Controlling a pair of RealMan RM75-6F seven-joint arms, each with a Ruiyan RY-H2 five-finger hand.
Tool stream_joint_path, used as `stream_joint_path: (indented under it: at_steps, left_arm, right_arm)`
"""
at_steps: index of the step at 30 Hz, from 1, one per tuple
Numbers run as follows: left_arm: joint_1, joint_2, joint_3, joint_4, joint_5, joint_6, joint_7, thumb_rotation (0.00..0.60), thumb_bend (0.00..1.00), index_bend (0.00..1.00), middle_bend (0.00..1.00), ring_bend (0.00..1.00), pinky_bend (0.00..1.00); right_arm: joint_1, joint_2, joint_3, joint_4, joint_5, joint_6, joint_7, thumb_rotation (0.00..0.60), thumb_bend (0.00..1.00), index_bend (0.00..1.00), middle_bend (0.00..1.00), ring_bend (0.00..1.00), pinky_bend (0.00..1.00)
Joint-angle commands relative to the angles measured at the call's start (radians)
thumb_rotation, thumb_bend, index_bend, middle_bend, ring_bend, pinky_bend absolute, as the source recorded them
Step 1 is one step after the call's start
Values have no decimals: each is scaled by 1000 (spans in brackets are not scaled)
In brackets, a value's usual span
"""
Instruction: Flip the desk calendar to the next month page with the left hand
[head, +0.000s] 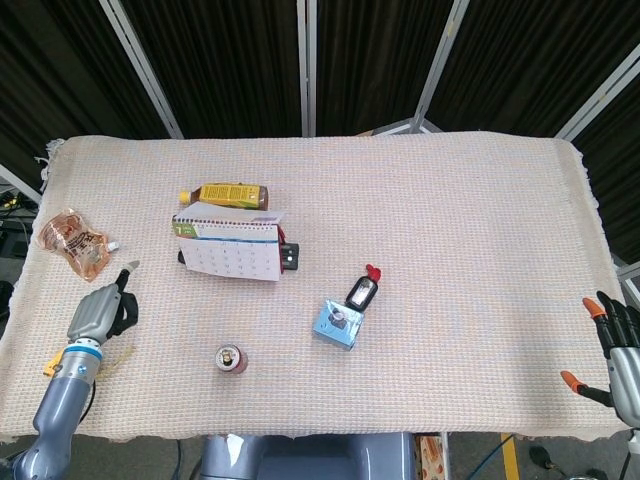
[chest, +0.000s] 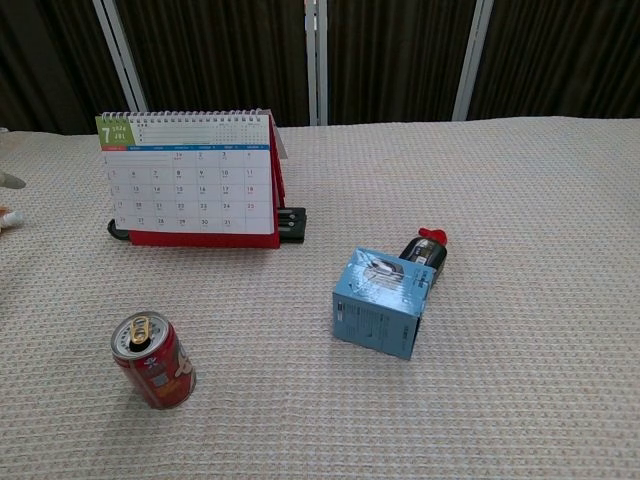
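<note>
The desk calendar (head: 228, 250) stands on its red base left of the table's middle, white spiral-bound page facing me and headed with a green 7. In the chest view the calendar (chest: 190, 185) shows the July grid. My left hand (head: 105, 308) hovers over the cloth at the front left, turned edge-on, a fingertip (head: 130, 268) stretched toward the calendar and still well to its left; it holds nothing. Only that fingertip (chest: 10, 180) shows at the chest view's left edge. My right hand (head: 620, 355) hangs at the front right corner, fingers spread, empty.
A tea bottle (head: 225, 194) lies just behind the calendar and a black clip (chest: 291, 224) sits at its right foot. A snack bag (head: 72, 240) lies at the far left. A red can (chest: 153, 360), a blue box (chest: 382, 302) and a black-and-red fob (chest: 424, 250) sit nearer the front.
</note>
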Motion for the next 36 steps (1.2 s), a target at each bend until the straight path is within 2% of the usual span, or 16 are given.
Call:
stream_joint_path:
  at_steps: [1,6,21,29,36]
  left_arm:
    - [-64,-23,-14,30,-112,-62,19,600,1000,0,687,763,676]
    - [-120,-51,-21,72,-217,-125,5,600,1000,0,687,763,676]
    - [-219,-126,-3,125,-283,-113,24,600,1000,0,687,763,676]
    - [-247,-147,17,123,-266,-99,36,600,1000,0,687,763,676]
    - [-249,-144,20,75,-179,-67,18,600,1000,16,687,763,676]
  right_arm:
    - [1,0,0,1,1,-2,1,600,24,0,0,0,0]
    - [1,0,-1,1,0,-2,2,600,24,0,0,0,0]
    - [2,4,3,4,7,-4,13,600,24,0,0,0,0]
    - [2,2,2,4,6,-6,11,600,25,0,0,0,0]
    - [2,1,1,4,5,-6,7,600,25,0,0,0,0]
